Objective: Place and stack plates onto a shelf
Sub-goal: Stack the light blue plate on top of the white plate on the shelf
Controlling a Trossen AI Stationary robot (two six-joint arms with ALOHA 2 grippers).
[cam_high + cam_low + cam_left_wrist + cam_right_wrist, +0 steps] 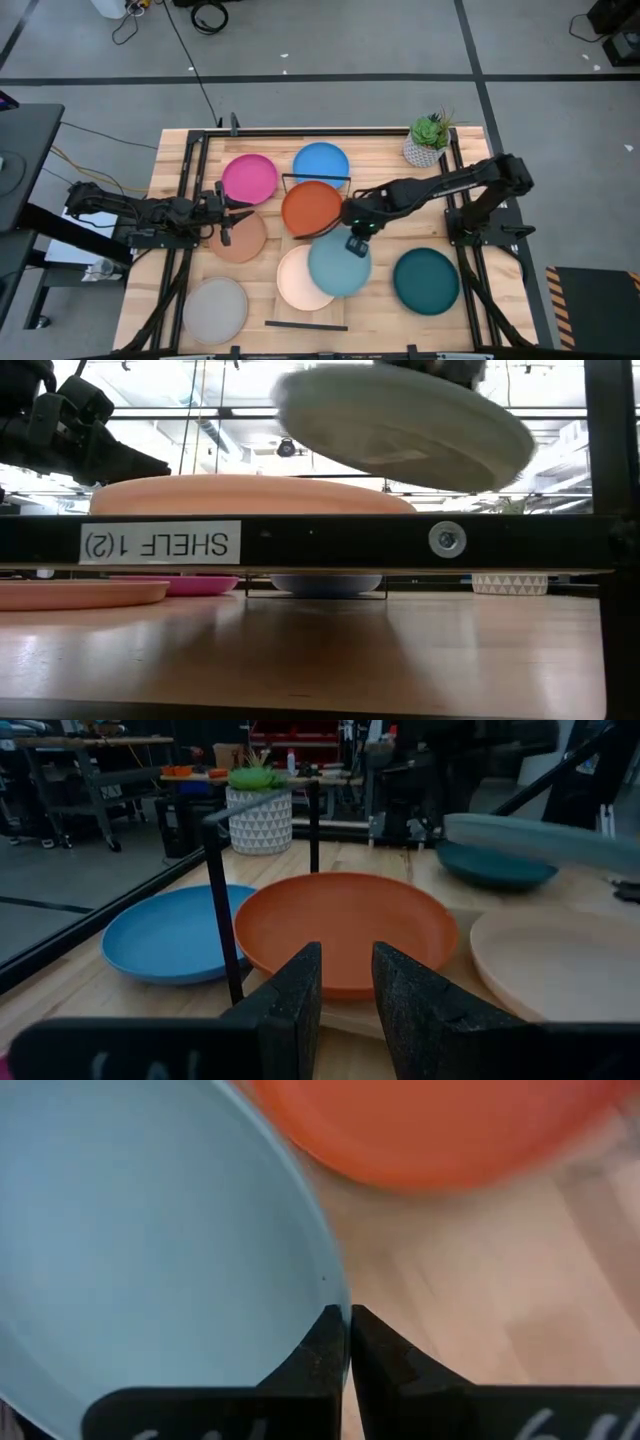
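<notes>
Pinched shut on the rim of the light blue plate (pixel 338 265), my right gripper (pixel 355 237) holds it tilted above the table near the middle, its edge overlapping the cream plate (pixel 298 282) below. Just beyond, the orange plate (pixel 311 207) sits on the shelf (pixel 300 240), with the blue plate (pixel 321 162) and pink plate (pixel 248 178) farther back. My left gripper (pixel 228 213) hovers empty over the tan plate (pixel 240 240) at the left, its fingers (pixel 290 995) slightly parted. The grey plate (pixel 214 308) lies at the near left, the dark teal plate (pixel 426 281) at the near right. A potted plant (pixel 428 139) stands in the far right corner.
</notes>
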